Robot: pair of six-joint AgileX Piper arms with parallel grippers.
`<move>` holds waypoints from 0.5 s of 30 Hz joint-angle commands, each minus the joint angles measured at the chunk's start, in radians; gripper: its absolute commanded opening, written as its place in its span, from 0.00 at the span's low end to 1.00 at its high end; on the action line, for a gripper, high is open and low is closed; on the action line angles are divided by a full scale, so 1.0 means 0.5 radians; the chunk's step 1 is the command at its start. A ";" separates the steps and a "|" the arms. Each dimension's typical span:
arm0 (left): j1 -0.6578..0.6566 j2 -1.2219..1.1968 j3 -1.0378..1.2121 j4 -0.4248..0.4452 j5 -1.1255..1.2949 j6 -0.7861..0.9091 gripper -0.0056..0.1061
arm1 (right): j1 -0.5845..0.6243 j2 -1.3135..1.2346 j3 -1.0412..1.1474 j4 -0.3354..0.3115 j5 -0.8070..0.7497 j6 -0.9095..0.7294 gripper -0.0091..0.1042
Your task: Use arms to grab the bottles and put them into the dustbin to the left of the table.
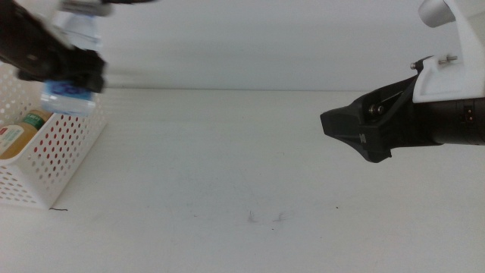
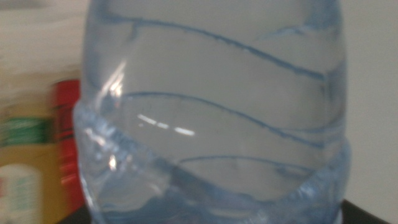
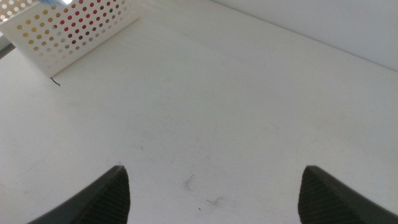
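Blurred left gripper [image 1: 72, 72] clasping water bottle [image 2: 211, 118], dustbin [image 1: 57, 148] cropped

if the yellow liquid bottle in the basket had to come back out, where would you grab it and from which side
Probably by the neck, at the green band just under the cap, coming straight down from above. The yellow liquid bottle sits inside the white basket, whose perforated walls block any sideways approach. The left gripper, holding the water bottle above the basket, would have to move off first. The right gripper is far off.

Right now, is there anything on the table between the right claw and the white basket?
No. In the middle view, only bare white table with faint scuff marks lies between the right gripper and the dustbin; the right wrist view shows the same.
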 commanded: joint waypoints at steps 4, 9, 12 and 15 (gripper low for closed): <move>0.293 0.209 -0.333 0.023 0.169 0.197 0.03 | 0.004 -0.006 -0.005 -0.008 -0.008 -0.017 0.88; 0.448 0.363 -0.413 0.051 0.174 0.270 0.03 | 0.004 -0.006 -0.005 -0.007 -0.008 -0.017 0.88; 0.497 0.430 -0.413 0.083 0.169 0.279 0.03 | 0.004 -0.006 -0.005 -0.007 -0.008 -0.017 0.88; 0.521 0.508 -0.413 0.075 0.126 0.279 0.05 | 0.004 -0.006 -0.005 -0.007 -0.008 -0.017 0.88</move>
